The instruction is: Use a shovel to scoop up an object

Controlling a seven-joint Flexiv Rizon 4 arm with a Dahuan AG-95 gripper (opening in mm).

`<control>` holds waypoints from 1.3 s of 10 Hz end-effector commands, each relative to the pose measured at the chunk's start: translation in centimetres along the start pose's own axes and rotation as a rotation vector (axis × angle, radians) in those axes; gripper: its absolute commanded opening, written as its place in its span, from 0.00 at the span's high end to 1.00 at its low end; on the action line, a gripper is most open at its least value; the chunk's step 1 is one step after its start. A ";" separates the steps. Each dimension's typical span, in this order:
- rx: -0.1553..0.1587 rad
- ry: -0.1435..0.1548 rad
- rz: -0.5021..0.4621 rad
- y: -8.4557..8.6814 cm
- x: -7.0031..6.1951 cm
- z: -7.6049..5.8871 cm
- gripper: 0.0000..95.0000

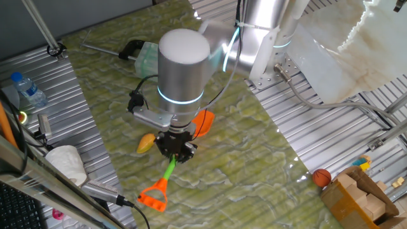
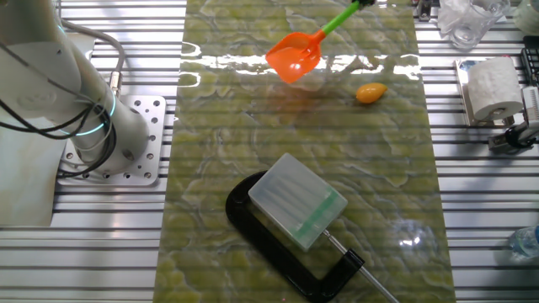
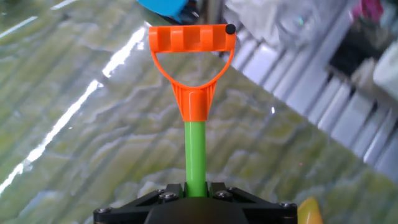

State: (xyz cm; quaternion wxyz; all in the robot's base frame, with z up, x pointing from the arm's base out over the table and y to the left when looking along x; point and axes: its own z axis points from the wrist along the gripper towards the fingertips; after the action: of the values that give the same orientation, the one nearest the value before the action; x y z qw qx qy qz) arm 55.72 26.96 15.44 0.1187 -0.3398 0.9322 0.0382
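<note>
My gripper (image 1: pixel 176 150) is shut on the green shaft of the shovel (image 1: pixel 168 170) and holds it off the table. Its orange D-shaped end (image 1: pixel 153 198) points toward the near edge; the orange blade (image 1: pixel 204 122) sticks out behind the hand. In the hand view the shaft (image 3: pixel 196 155) runs up from between the fingers to the D end (image 3: pixel 191 40). In the other fixed view the blade (image 2: pixel 295 57) hangs tilted above the mat. The yellow-orange oval object (image 1: pixel 146 142) lies on the mat just left of the gripper, and right of the blade in the other view (image 2: pixel 370 93).
A black C-clamp with a pale translucent block (image 2: pixel 299 200) lies on the green mat. A water bottle (image 1: pixel 28 90) and paper roll (image 1: pixel 67 162) are at the left side. An orange-brown ball (image 1: pixel 322 177) and wooden blocks (image 1: pixel 359 194) sit at the right.
</note>
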 end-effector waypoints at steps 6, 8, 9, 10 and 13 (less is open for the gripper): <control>0.064 -0.030 -0.221 2.0 -6.6 -2.3 1.00; 0.072 -0.048 -0.224 1.9 -6.6 -2.0 1.00; 0.084 -0.079 -0.226 1.8 -6.6 -1.8 1.00; 0.095 -0.091 -0.212 1.8 -6.6 -1.8 1.00; 0.098 -0.093 -0.187 1.7 -6.6 -1.9 1.00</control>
State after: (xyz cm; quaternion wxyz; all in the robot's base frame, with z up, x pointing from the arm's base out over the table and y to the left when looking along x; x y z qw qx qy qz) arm 58.95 32.06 19.00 0.1954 -0.4168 0.8877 -0.0036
